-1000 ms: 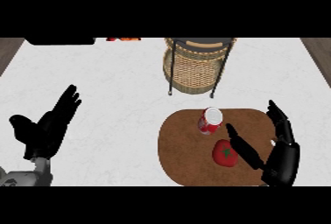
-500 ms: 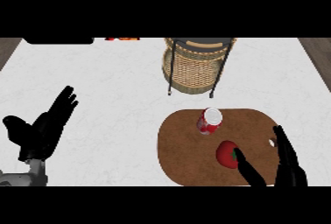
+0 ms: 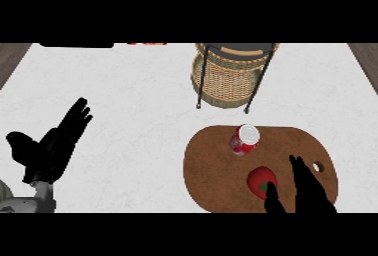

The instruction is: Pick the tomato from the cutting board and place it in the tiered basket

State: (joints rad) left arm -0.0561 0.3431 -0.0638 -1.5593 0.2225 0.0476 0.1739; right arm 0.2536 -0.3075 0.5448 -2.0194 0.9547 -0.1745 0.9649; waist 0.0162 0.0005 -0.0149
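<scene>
Toward the lower right of the frame, the tomato (image 3: 261,181) lies on the brown oval cutting board (image 3: 212,167), in its lower half. The right robot hand (image 3: 308,193) comes up from the bottom edge just to the right of the tomato. It is released, with its fingers stretched straight over the board and its thumb (image 3: 272,198) at the tomato's lower right edge; whether the thumb touches the tomato cannot be told. Nothing is curled around the fruit.

Just above the tomato, also on the board, stands a red can (image 3: 244,139) with a white top. Higher up, at the upper middle of the frame, the tiered basket (image 3: 230,77) stands on the white surface (image 3: 140,100), apart from the board; it is woven, set in a dark wire frame.

At the lower left, the left robot hand (image 3: 52,149) rests released with straight fingers pointing up and to the right, well apart from the board and holding nothing.
</scene>
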